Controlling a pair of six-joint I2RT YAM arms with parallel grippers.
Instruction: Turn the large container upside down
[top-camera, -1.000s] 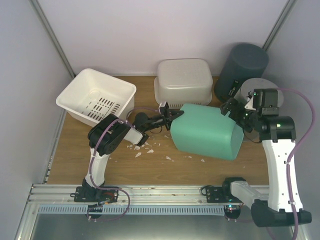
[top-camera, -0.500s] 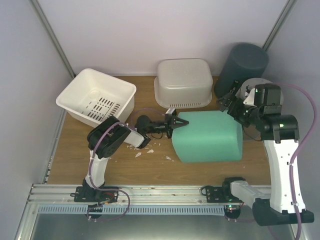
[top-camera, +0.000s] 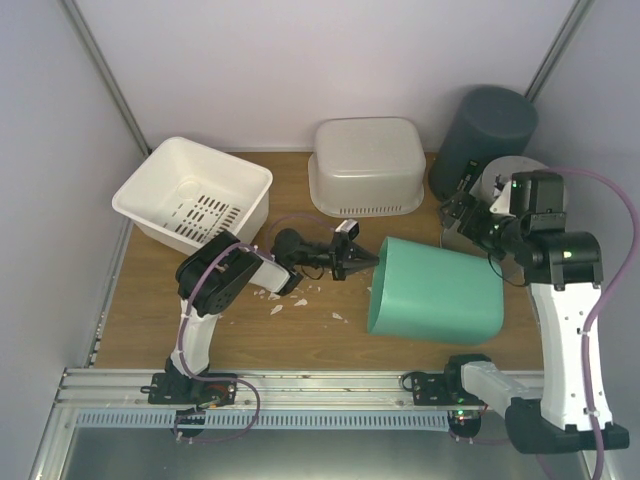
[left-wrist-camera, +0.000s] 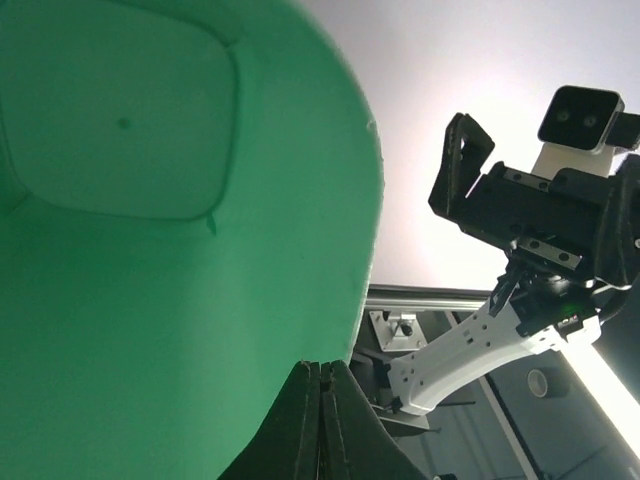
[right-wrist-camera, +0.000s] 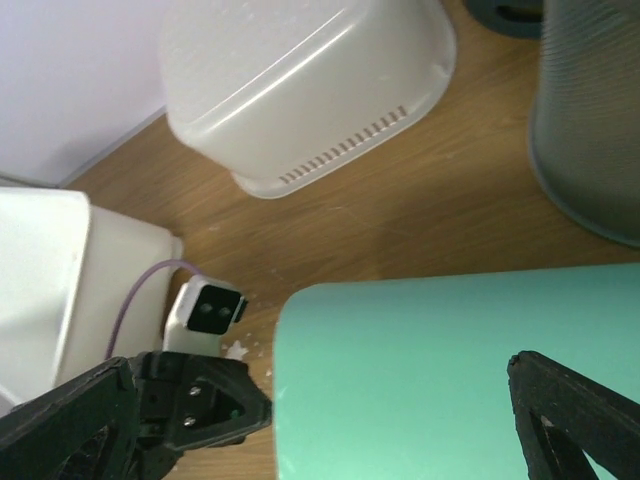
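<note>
Green large container lies on its side on the wooden table, right of centre, with its open mouth facing the left gripper. In the left wrist view this gripper's fingers are pressed together with only a thin seam between them, the tips just at the container's rim. They seem to hold nothing, but the contact is hard to read. The right gripper hangs near the container's closed end, jaws spread wide and empty. An upturned white tub, a white slotted basket and a dark grey bin stand along the back.
</note>
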